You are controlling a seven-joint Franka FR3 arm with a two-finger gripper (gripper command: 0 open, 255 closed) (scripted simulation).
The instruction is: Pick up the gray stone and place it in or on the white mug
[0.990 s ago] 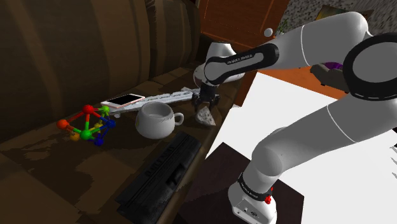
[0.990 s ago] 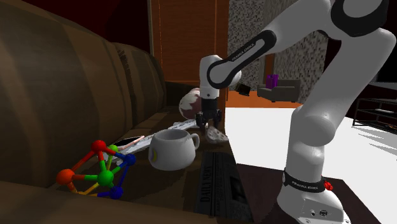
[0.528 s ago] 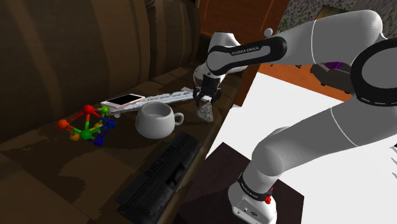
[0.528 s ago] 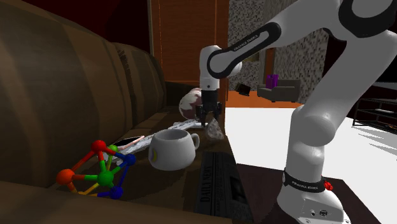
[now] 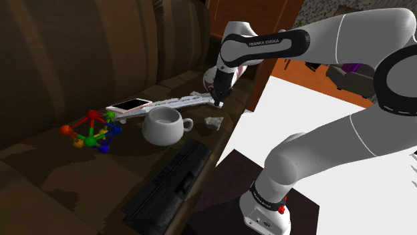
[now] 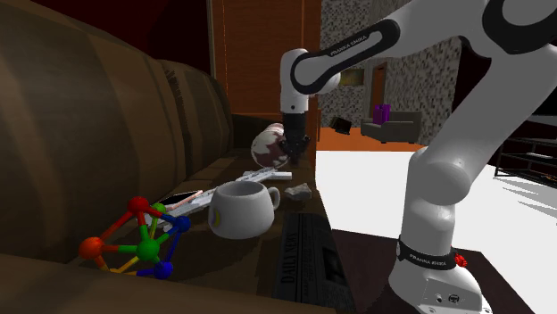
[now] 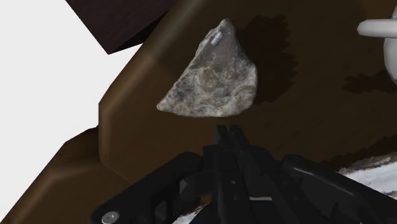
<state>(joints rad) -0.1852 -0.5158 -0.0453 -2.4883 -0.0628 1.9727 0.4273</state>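
The gray stone point(image 5: 214, 122) lies on the brown surface just beside the white mug's point(image 5: 164, 125) handle, near the surface's edge. My gripper point(image 5: 219, 101) hangs above the stone, apart from it, its black fingers shut on nothing. In the second exterior view the gripper point(image 6: 293, 159) is well above the stone point(image 6: 299, 190), and the mug point(image 6: 243, 210) stands upright to that view's left of it. The wrist view looks down past the closed fingertips point(image 7: 229, 130) at the stone point(image 7: 213, 76), with the mug's handle point(image 7: 378, 28) off to one side.
A colourful ball-and-stick toy point(image 5: 90, 131) lies left of the mug, and a phone point(image 5: 128, 105) and a long white object point(image 5: 174, 102) lie behind the mug. A black flat slab point(image 5: 170, 183) lies in front. The sofa back point(image 5: 80, 60) rises behind; the surface's edge drops to white floor point(image 5: 301, 113).
The gripper lifted the stone briefly, then the stone dropped back onto the surface. The gripper kept rising and its fingers closed together with nothing between them.
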